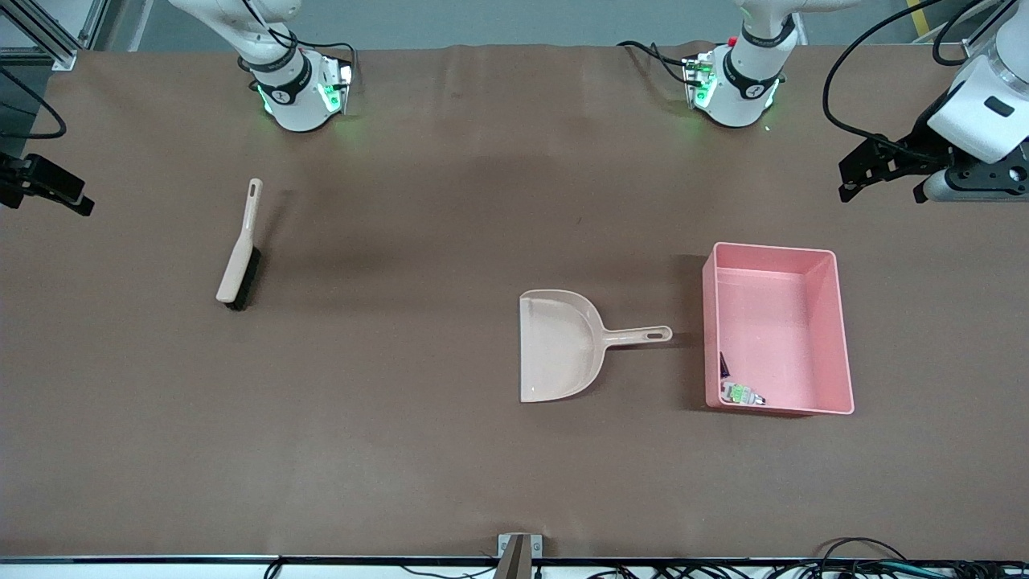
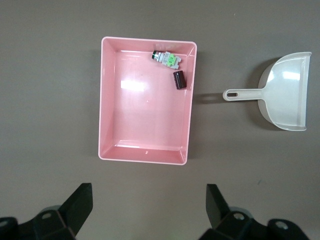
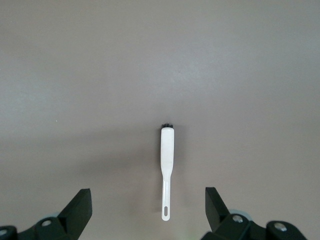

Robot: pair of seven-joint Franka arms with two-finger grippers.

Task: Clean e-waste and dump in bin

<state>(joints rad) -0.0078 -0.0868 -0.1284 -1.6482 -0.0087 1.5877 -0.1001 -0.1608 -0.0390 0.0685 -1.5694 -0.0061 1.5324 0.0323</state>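
The pink bin (image 1: 836,330) sits toward the left arm's end of the table, with both e-waste parts inside its corner nearest the front camera — the white-and-green switch (image 2: 166,58) and the dark maroon cylinder (image 2: 179,80), just beside each other. The beige dustpan (image 1: 563,346) lies at the bin's nine o'clock in the front view, handle pointing at the bin. The brush (image 1: 239,249) lies well apart, toward the right arm's end. The left gripper (image 1: 883,175) hangs with fingers wide and empty above the table edge at the bin's one o'clock; the right gripper (image 3: 148,209) — likewise spread, holding nothing — hangs over the brush's end of the table.

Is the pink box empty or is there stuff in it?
Not empty. The pink bin holds two little parts in one corner: a white-and-green switch and a dark cylinder. The rest is bare.
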